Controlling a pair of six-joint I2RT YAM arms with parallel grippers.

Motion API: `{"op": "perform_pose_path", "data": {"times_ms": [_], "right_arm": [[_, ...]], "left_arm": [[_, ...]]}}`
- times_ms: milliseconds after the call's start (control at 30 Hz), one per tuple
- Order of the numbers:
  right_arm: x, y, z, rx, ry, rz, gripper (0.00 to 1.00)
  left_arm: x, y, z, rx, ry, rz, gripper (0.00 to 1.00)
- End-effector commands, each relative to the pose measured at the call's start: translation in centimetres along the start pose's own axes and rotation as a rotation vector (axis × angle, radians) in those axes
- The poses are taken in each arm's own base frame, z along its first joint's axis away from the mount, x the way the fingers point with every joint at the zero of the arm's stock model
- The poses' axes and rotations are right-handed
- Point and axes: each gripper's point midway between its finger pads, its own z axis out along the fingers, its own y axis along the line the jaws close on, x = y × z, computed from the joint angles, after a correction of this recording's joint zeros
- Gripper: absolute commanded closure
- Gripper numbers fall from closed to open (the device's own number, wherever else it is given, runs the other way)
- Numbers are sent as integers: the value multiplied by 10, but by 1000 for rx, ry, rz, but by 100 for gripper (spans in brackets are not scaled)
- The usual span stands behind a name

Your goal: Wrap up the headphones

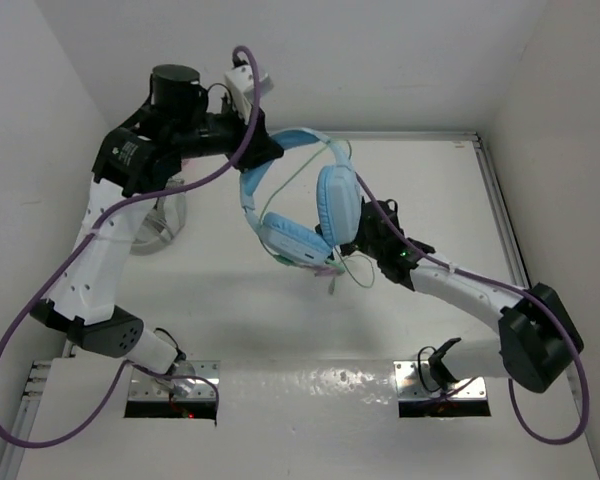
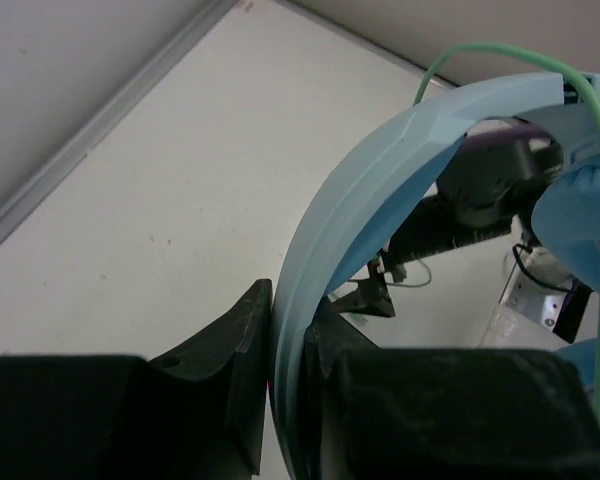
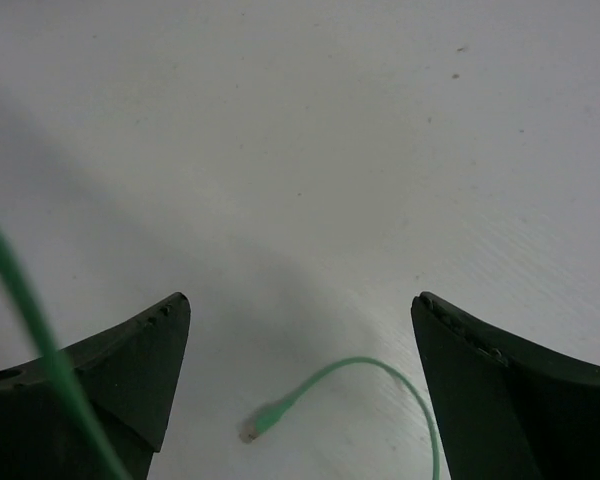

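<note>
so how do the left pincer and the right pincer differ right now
The left pincer is shut on the headband of the headphones; the right pincer stands wide open and holds nothing. The left pincer has blue plastic between its fingers; the right pincer frames only the table and the loose end of the cable. Both have black fingers.

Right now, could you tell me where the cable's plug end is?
In the right wrist view, the plug end shows low in the middle, between the fingers of the open right gripper, against the table.
</note>
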Motion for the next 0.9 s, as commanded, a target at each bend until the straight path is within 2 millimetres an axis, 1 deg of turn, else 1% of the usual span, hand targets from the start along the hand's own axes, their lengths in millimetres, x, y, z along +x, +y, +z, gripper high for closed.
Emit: {"op": "perform_pose_path", "data": {"times_ms": [0, 67, 100, 133, 167, 200, 233, 267, 300, 367, 400, 433, 467, 500, 533, 567, 600, 633, 667, 700, 733, 767, 800, 833, 867], "right_arm": [[-4, 18, 13, -82, -86, 62, 11], [8, 14, 16, -55, -82, 82, 12], [32, 10, 18, -28, -40, 99, 12], [36, 9, 19, -23, -46, 107, 13], [45, 9, 19, -16, -33, 116, 14], [63, 9, 18, -10, -4, 143, 17], [64, 10, 18, -13, -25, 152, 20], [77, 11, 16, -15, -9, 163, 24], [73, 13, 16, -23, -37, 182, 37], [78, 14, 15, -24, -36, 196, 58], [77, 16, 15, -19, -41, 190, 81], [76, 19, 14, -23, -45, 184, 90], [74, 19, 13, -7, -53, 176, 99], [75, 29, 12, -19, -48, 143, 100], [72, 27, 10, 22, -56, 121, 100], [64, 31, 11, 37, -61, 72, 100], [74, 49, 9, 19, -5, 15, 100], [60, 55, 16, 50, -6, -14, 100], [79, 61, 16, 45, 58, -51, 100], [70, 82, 21, 8, 85, -86, 100], [70, 93, 26, -9, 113, -104, 100], [58, 108, 42, -24, 123, -125, 100], [71, 126, 41, -50, 192, -190, 100], [71, 138, 46, -63, 214, -229, 100], [73, 147, 49, -60, 237, -270, 100]], "left_arm": [[-57, -5, -29, -11, -170, -32, 100], [-65, 5, -39, -49, -196, -57, 100], [-73, 7, -46, -59, -221, -60, 100], [-75, 18, -54, -88, -236, -81, 100], [-76, 18, -56, -67, -240, -116, 100], [-79, 20, -59, -68, -250, -126, 100], [-78, 25, -59, -60, -248, -158, 100], [-77, 26, -58, -50, -247, -173, 100], [-75, 30, -55, -45, -241, -190, 100], [-73, 34, -48, -19, -235, -235, 100], [-71, 41, -43, -22, -230, -264, 100], [-72, 43, -44, -28, -235, -273, 100], [-71, 51, -40, -36, -238, -291, 100], [-69, 64, -41, -57, -244, -315, 100], [-67, 70, -39, -45, -244, -369, 100], [-63, 83, -36, -45, -250, -404, 100], [-59, 101, -42, -71, -264, -482, 100], [-52, 117, -37, -70, -267, -518, 100], [-49, 129, -36, -83, -275, -554, 100], [-44, 143, -39, -110, -285, -588, 100], [-40, 152, -34, -117, -290, -639, 100], [-33, 173, -35, -168, -311, -664, 100], [-30, 184, -36, -199, -327, -679, 100], [-27, 200, -37, -268, -352, -697, 100], [-24, 211, -37, -313, -370, -696, 100]]}}
